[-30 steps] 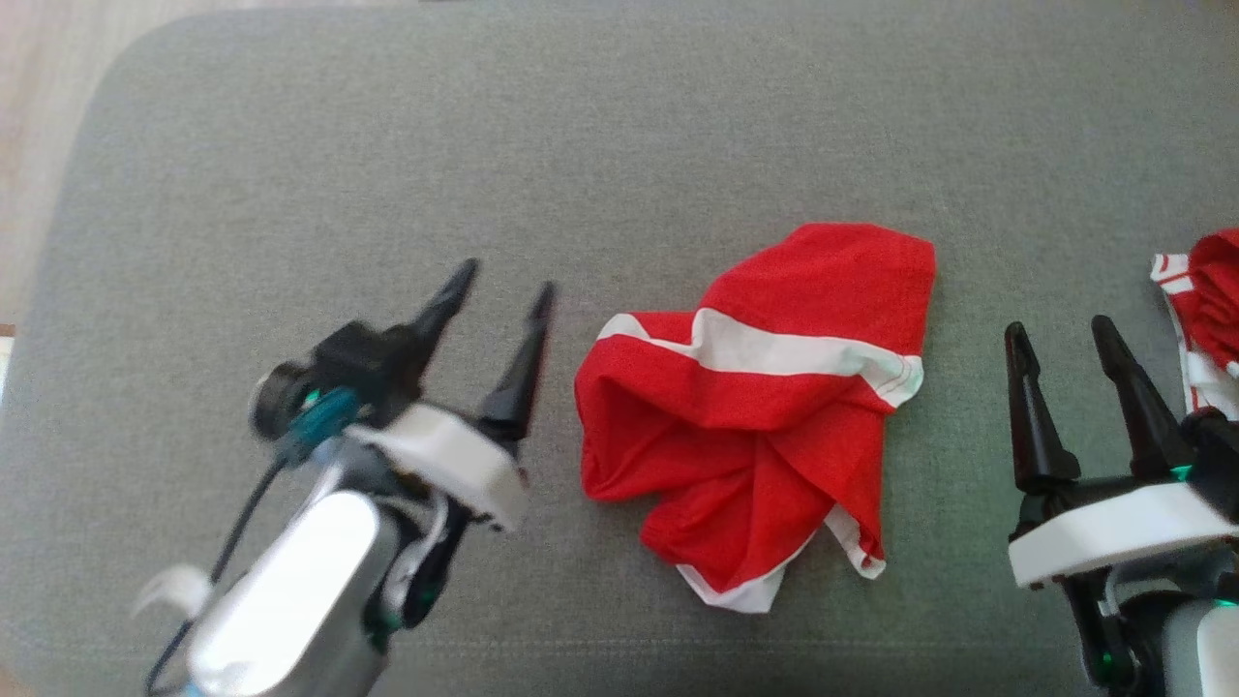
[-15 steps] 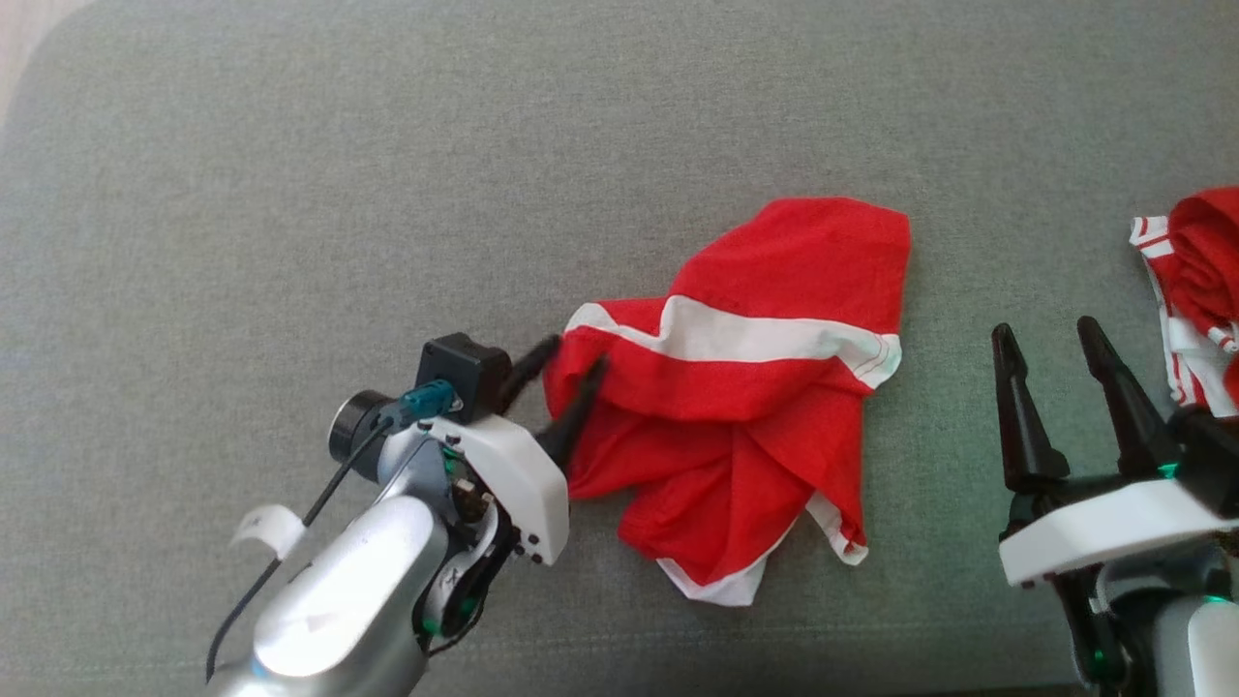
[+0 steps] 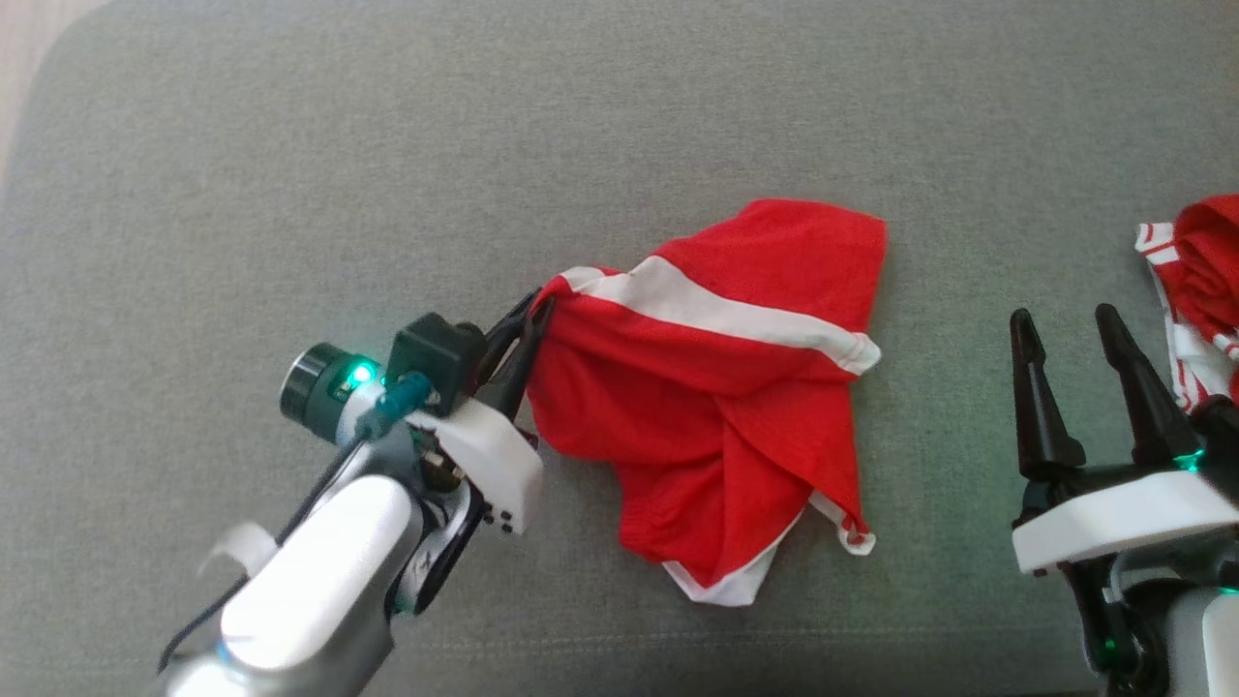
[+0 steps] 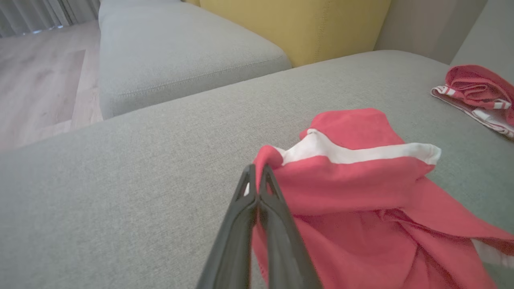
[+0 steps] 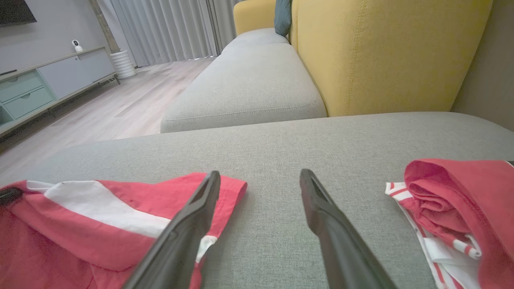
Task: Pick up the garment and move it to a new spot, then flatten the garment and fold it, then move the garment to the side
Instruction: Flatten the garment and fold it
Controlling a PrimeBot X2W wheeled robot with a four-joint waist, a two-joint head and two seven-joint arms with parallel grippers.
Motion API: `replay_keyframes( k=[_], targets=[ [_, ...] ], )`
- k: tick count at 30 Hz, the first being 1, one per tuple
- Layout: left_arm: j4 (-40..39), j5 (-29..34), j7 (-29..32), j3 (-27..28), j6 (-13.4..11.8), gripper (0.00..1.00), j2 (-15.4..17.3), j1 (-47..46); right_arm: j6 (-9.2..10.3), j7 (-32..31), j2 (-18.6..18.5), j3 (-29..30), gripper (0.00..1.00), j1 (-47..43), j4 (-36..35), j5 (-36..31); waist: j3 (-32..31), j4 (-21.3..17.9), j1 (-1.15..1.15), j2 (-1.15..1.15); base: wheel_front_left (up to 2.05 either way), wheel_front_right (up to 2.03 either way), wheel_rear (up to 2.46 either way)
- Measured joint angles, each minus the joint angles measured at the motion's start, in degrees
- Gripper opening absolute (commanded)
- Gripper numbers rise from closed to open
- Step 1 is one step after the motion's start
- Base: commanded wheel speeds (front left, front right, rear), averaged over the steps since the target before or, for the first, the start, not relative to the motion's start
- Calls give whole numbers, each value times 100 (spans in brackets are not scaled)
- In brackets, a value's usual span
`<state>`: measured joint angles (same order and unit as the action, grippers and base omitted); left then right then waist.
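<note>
The garment is a crumpled red cloth with a white band, lying mid-cushion; it also shows in the left wrist view and the right wrist view. My left gripper is shut on the garment's left edge near the white band, and that edge is pinched but not yet lifted. In the left wrist view the two fingers meet over a pinch of red fabric. My right gripper stands open to the garment's right, holding nothing; its fingers are spread wide above the cushion.
A second red-and-white garment lies bunched at the right edge, close to my right gripper, also seen as a garment from the right wrist. The grey cushion spreads wide to the left and back. A yellow backrest stands behind.
My left gripper moved right to the garment's left edge and shut on it; that edge is now pinched and the cloth has drawn slightly left. The right gripper stayed put. The camera shifted a little.
</note>
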<state>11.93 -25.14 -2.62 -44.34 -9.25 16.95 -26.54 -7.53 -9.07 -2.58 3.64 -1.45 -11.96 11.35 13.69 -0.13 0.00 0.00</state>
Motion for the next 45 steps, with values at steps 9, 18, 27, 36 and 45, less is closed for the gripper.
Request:
replay_keyframes(
  k=[9, 18, 27, 36, 45],
  targets=[
    [-309, 556, 160, -756, -73, 0, 268, 311, 0, -2, 0, 35, 100, -5, -4, 58, 50, 163, 0, 0, 0, 0, 0],
    [363, 560, 66, -1157, 125, 0, 68, 735, 0, -63, 0, 69, 100, -4, -40, 51, 52, 298, 0, 0, 0, 0, 0],
    [421, 423, -728, -1024, 60, 100, -90, 757, 0, -103, 0, 138, 100, -6, -124, -22, -113, 368, 0, 0, 0, 0, 0],
    [-278, 60, -1116, -252, -313, 100, -10, 1041, 0, -154, 0, 188, 100, -41, -243, -62, -248, 411, 0, 0, 0, 0, 0],
    [-678, -502, -1161, 987, -747, 100, 299, 1430, 0, -163, 1, 204, 100, -68, -343, -88, -386, 419, 0, 0, 0, 0, 0]
  ],
)
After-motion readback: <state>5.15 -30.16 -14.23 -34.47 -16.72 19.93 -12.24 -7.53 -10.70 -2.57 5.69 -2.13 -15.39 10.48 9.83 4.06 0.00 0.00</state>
